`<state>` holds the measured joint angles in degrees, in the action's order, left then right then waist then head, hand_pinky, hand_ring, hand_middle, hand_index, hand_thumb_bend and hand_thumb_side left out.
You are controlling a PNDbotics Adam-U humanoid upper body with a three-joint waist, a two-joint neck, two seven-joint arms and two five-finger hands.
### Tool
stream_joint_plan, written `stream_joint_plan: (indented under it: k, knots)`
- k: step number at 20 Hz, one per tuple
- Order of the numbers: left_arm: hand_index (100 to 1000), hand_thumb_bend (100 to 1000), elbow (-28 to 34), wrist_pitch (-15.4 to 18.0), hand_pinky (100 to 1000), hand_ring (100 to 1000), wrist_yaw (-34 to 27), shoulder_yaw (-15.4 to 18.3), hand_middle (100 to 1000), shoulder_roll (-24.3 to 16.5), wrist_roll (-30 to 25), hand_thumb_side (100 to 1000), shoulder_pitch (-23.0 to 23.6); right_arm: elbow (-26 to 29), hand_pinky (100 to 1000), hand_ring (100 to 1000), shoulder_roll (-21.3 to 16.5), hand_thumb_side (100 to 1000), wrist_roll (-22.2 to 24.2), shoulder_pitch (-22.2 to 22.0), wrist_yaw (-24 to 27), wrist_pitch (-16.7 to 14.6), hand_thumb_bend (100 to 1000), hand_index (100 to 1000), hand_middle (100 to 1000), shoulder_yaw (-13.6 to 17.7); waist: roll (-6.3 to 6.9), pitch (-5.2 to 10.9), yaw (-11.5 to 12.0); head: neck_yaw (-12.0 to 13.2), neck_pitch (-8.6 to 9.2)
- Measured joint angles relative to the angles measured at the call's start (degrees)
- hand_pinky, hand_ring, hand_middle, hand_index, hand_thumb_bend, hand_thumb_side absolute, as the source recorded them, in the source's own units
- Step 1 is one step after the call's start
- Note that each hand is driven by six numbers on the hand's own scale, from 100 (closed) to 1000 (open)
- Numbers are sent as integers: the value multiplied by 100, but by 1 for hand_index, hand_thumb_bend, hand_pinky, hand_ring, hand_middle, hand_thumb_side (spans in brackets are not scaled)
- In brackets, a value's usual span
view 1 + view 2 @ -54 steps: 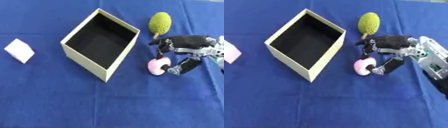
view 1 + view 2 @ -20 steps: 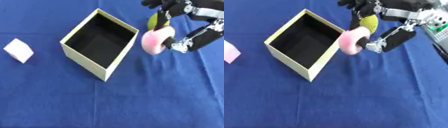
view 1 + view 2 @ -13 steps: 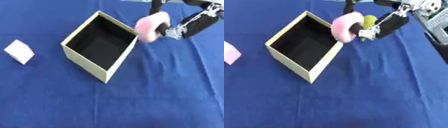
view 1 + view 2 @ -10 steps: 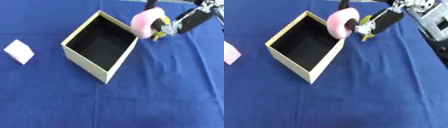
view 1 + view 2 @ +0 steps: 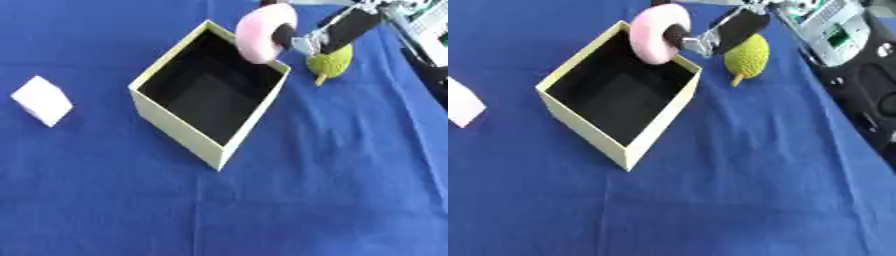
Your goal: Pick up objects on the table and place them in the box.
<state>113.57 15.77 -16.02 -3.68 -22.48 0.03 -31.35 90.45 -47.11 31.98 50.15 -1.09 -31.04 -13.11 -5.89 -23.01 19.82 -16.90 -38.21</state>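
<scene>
**Pink ring held over the far corner of the box**

The robot's right hand (image 5: 337,31) comes in from the top right. Its fingers are curled round a pink ring (image 5: 265,32) that looks like a toy donut. One dark finger goes through the hole in the ring. The ring stands on its edge, up in the air. In the picture it sits over the far right corner of the box (image 5: 175,131), partly over the dark inside and partly over the rim. It does not look as if it touches the box.

The box is pale yellow card with a black inside. It is open at the top and sits turned at an angle on the blue cloth (image 5: 332,175). Nothing can be seen inside it.

Just to the right of the box lies a bumpy yellow-green fruit (image 5: 746,54) with a short stalk that points down toward the near side. The robot's fingers pass in front of its top. It is close to the box's right corner but not touching it.

Far off to the left, well apart from the box, a small white cube (image 5: 42,99) rests on the cloth.

The left hand does not show in either view.
</scene>
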Motion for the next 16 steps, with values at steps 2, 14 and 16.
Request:
stream_joint_plan:
  k: [2,14,16]
  knots:
    - [783,100,0,3,695,788,-13,-2,695,38,-12,573,-28,-178,926,1000,139,238,-12,118,-79,20,100,662,460,-33,2,-1,22,-72,4]
    - [782,100,0,-26,694,789,-108,-38,696,150,-68,575,-78,-1402,925,1000,951,201,-185,486,-1041,-136,100,701,514,-279,15,-2,63,-305,59]
    - [782,100,0,-25,694,790,-111,-38,696,151,-74,575,-80,-1487,953,1000,1005,198,-249,480,-1235,-218,100,825,618,-291,15,-4,63,-306,74]
